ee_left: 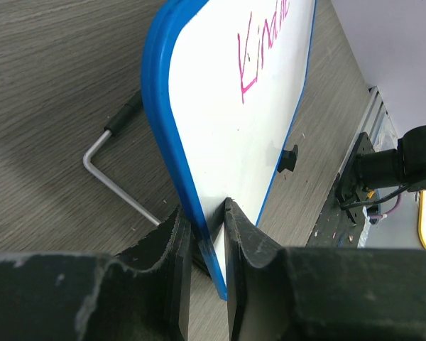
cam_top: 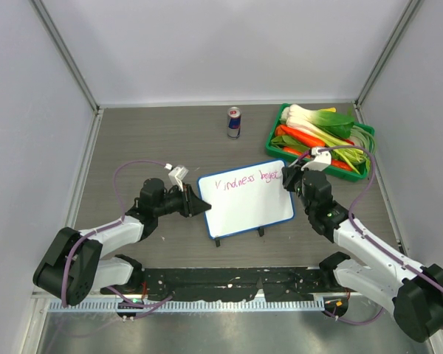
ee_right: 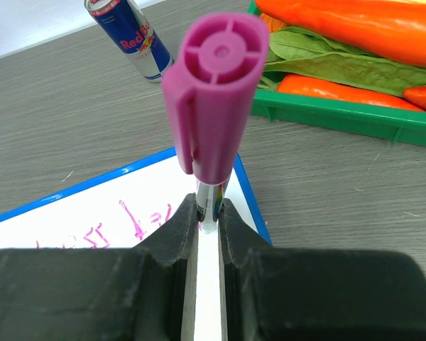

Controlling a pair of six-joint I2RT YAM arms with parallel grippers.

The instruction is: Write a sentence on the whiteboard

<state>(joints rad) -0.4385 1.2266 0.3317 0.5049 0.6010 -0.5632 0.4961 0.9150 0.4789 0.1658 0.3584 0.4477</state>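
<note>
Since the board is propped up rather than laid flat, the grip is noted first. Nearest the bases, the left gripper [cam_top: 204,208] is seen pinching the left rim of the whiteboard [cam_top: 251,210], with its fingers clamped on the blue edge from both faces. The right gripper [cam_top: 289,179] is pressed tight on a purple marker [ee_right: 213,92], blunt end up. The tip is hidden below the fingers, so contact with the board cannot be told.

The whiteboard is placed mid-table between the two grippers, tilted back on a wire stand [ee_left: 121,186] and two black feet. The sentence [cam_top: 247,181] is written in pink along the top line only and ends at the upper right corner, right where the marker is held.

Risks, as judged:
- Little room is seen past the last word, so a further stroke could be run off the rim. A second line would be needed.
- If the top corner is pushed too hard, the board could be tipped or twisted out of the left pinch, which is taken on one edge only.
- Fresh letters could be smeared by the right fingers.

A grey wood-grain table [cam_top: 133,140] is used as the surface. Farther back, a drinks can [cam_top: 234,122] is stood upright, well apart from the board. A green tray [cam_top: 272,130] of vegetables is set near the right gripper and could be clipped. The cell is closed in by plain white walls [cam_top: 207,44].
</note>
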